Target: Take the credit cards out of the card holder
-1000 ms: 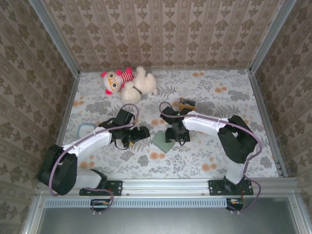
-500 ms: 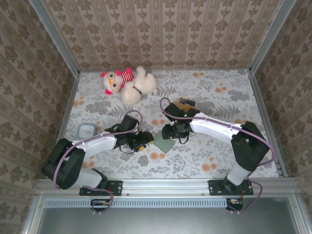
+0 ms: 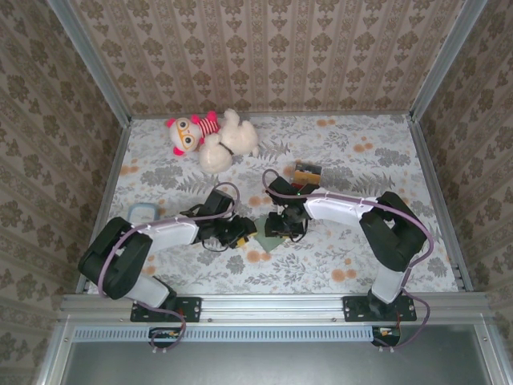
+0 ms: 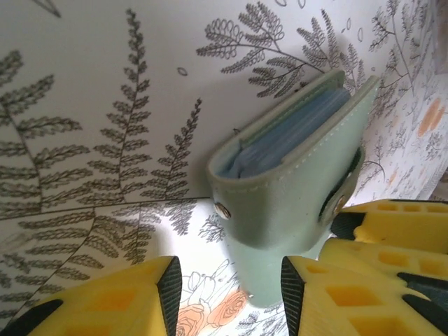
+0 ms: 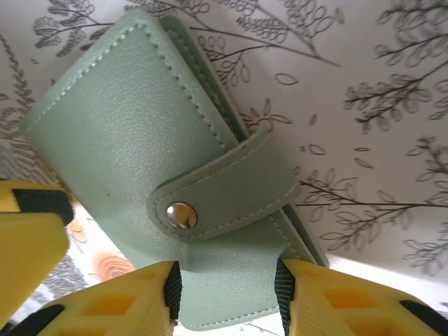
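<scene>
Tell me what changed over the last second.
The left gripper slid right, up to the card holder, fingers apart. The right gripper barely shifted and still sits over it. The card holder lies where it was, strap snapped shut.

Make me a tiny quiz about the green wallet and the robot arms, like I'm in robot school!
1. True or false: the wallet has its strap snapped shut.
2. What lies far behind the wallet? A) plush toy B) ball C) banana
3. Fill in: the left gripper has fingers coloured ____.
Key: 1 true; 2 A; 3 yellow.
</scene>
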Robot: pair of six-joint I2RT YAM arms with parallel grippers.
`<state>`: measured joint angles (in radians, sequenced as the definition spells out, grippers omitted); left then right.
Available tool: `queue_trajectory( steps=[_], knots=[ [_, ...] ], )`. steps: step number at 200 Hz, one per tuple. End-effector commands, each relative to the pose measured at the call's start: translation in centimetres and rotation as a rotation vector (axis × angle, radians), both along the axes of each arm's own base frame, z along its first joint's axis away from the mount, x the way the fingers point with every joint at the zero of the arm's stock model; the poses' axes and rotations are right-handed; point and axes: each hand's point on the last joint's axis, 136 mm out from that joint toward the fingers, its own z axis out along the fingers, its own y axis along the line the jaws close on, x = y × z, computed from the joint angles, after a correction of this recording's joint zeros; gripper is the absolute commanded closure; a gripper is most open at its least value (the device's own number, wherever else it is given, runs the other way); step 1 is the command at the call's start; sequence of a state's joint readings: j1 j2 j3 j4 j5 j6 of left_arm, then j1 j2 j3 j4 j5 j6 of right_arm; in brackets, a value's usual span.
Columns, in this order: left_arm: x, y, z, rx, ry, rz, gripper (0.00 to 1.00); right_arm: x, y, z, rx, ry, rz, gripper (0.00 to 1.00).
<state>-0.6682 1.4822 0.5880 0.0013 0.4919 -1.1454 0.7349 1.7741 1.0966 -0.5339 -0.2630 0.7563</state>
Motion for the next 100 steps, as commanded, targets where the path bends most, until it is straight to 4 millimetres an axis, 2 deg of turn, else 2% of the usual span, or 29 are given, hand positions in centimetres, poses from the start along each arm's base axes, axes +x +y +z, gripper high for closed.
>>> queue_trajectory(
  steps=[1,45,100],
  knots=[
    [-0.3,-0.4,-0.4,-0.016,0.026,-0.002,0.56,-0.4,2.1,0.8,0.14,0.06,-0.06,0.57],
    [-0.3,-0.8,-0.8,-0.028,0.03,-0.018,0.58,-0.2,1.4,0.3,0.11,0.058,-0.076,0.58],
    [0.0,-1.1,-0.9,-0.059,-0.031,-0.046,0.63,-0.5,0.2,-1.5,0.047,0.082,-0.083,0.61]
  ],
)
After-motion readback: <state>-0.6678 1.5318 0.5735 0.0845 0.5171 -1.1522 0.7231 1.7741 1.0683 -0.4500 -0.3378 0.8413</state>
